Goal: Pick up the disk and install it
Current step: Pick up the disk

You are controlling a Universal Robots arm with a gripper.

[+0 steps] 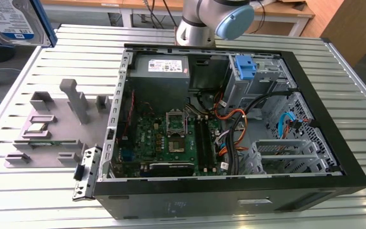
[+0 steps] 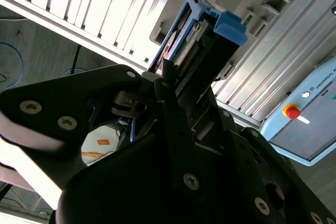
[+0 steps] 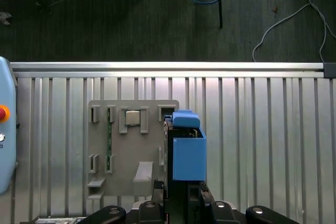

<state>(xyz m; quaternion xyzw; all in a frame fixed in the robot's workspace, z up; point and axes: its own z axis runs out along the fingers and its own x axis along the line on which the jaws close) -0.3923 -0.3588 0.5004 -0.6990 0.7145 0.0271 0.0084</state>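
Disk (image 3: 188,153) sits pinched between the fingers (image 2: 176,114), long axis pointing straight out from them, over the grey fixture's (image 3: 134,145) edge.

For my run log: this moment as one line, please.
gripper: shut on the disk | state: lifted, outside computer case | installed: no

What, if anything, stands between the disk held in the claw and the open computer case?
Nothing visible does. The claw grips the disk above the grey fixture, beside the computer case, whose top side is open. Cables cross inside it near the drive cages.
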